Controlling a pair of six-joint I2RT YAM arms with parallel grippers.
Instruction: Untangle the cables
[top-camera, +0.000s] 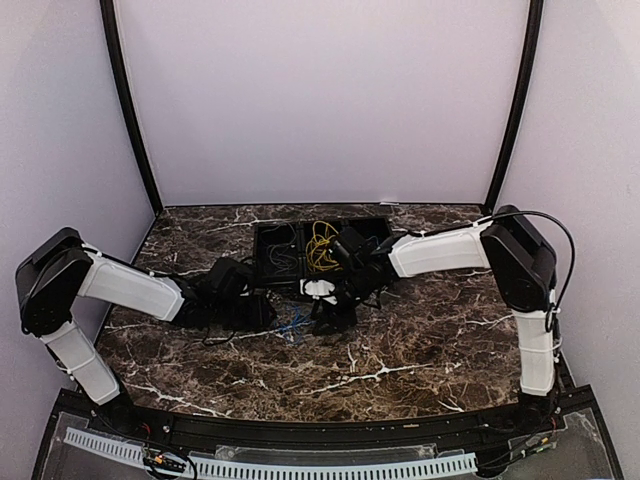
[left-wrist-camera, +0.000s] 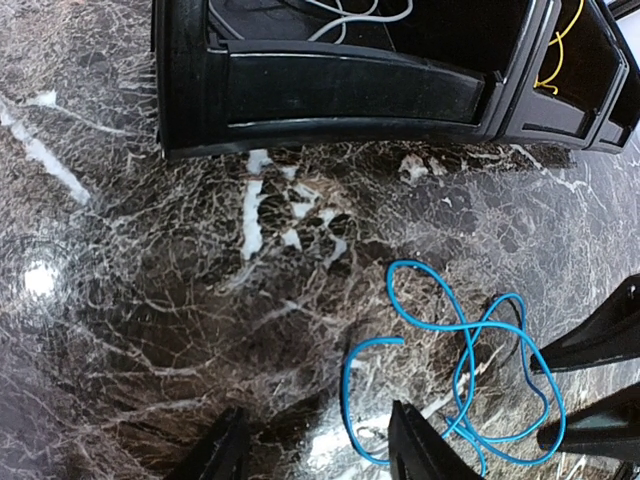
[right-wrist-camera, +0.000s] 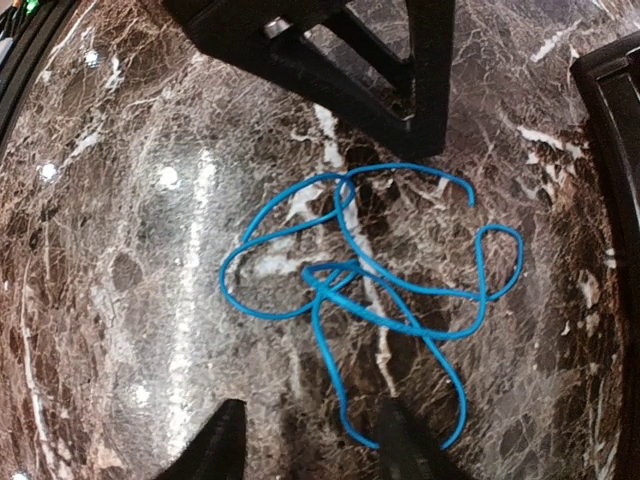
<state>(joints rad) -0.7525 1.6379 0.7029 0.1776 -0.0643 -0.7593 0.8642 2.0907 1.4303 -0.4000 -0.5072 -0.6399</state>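
The dark brown, white-veined marble tabletop (top-camera: 420, 350) shows open room in front of and to the right of the work. Pale wall panels close it in at the back and sides. The black plastic three-compartment tray (top-camera: 262, 232) sits at centre toward the far edge. Its middle compartment holds a heap of thin yellow wire loops (top-camera: 322, 245), and its left one holds a pale grey wire (left-wrist-camera: 350, 15). The left end effector (left-wrist-camera: 320, 450) and the right end effector (right-wrist-camera: 310, 440) face each other low over the tabletop just in front of the tray. Each has its fingers apart and clamps nothing. Between them lies the thin blue cable (right-wrist-camera: 330, 272), flat on the tabletop. It is a loose tangle of overlapping loops, near the tray but not touching it.
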